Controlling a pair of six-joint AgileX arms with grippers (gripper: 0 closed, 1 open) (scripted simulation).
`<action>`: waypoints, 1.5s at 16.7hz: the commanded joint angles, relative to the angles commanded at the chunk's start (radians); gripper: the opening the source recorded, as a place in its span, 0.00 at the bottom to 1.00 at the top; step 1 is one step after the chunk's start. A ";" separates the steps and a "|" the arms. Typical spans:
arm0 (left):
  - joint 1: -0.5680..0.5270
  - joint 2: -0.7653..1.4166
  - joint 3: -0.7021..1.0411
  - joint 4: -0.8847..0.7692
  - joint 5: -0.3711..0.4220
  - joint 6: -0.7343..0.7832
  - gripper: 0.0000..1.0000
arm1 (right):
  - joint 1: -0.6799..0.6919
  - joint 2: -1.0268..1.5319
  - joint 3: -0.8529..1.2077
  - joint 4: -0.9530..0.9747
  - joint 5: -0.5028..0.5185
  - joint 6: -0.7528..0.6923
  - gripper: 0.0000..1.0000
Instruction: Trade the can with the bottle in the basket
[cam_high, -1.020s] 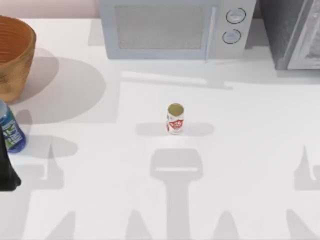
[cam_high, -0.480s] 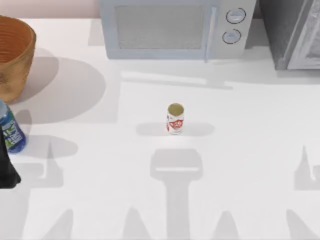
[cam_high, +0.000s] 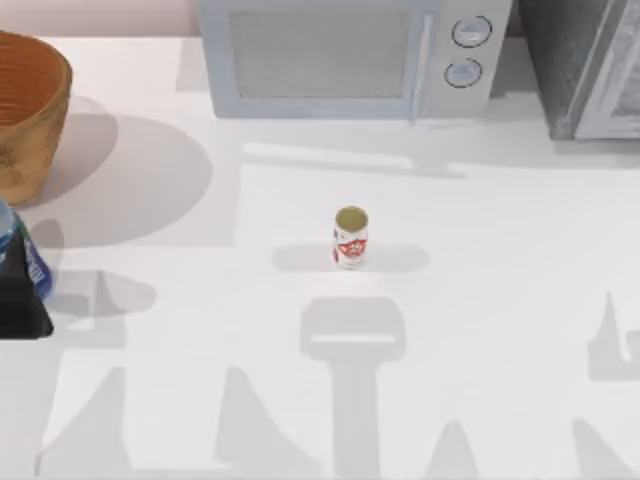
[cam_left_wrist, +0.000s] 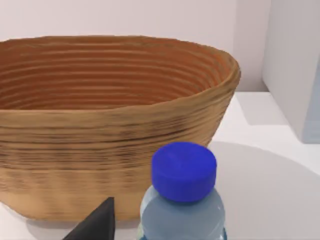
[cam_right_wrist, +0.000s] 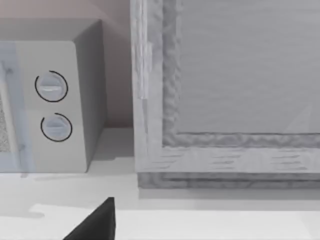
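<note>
- Orange-brown woven basket (cam_high: 28, 110) at the worktop's (cam_high: 480, 330) far left corner in the top view, cut by the left edge.
- Same basket (cam_left_wrist: 110, 125) broad and near in the left wrist view, ribbed inner wall on show, nothing seen inside as far as the rim allows.
- Blue bottle (cam_high: 18, 250) at the top view's left edge, outside the basket and near its front, lower part hidden behind the dark left end effector (cam_high: 18, 308).
- In the left wrist view, bottle (cam_left_wrist: 182, 210) close up, upright, blue cap on, in front of the basket wall.
- Left end effector right at the bottle; apart, together or clamped: cannot tell.
- White can (cam_high: 350, 238) with red markings and gold top, upright mid-worktop, well apart from bottle and basket, open worktop all round it.
- Pale microwave (cam_high: 340, 55) along the back edge behind the can, two dials at its right end.
- Same microwave (cam_right_wrist: 50, 100) from the right wrist view, beside a grey cabinet (cam_right_wrist: 225, 90).
- Cabinet (cam_high: 585, 65) at the back right corner in the top view.
- Dark bit of the right end effector (cam_right_wrist: 95, 222) low in the right wrist view, facing microwave and cabinet; state cannot be told.
</note>
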 joint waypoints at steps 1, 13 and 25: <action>0.008 0.095 0.003 0.072 0.010 0.003 1.00 | 0.000 0.000 0.000 0.000 0.000 0.000 1.00; 0.092 0.964 0.028 0.758 0.103 0.038 1.00 | 0.000 0.000 0.000 0.000 0.000 0.000 1.00; 0.087 1.097 0.084 0.827 0.099 0.039 1.00 | 0.000 0.000 0.000 0.000 0.000 0.000 1.00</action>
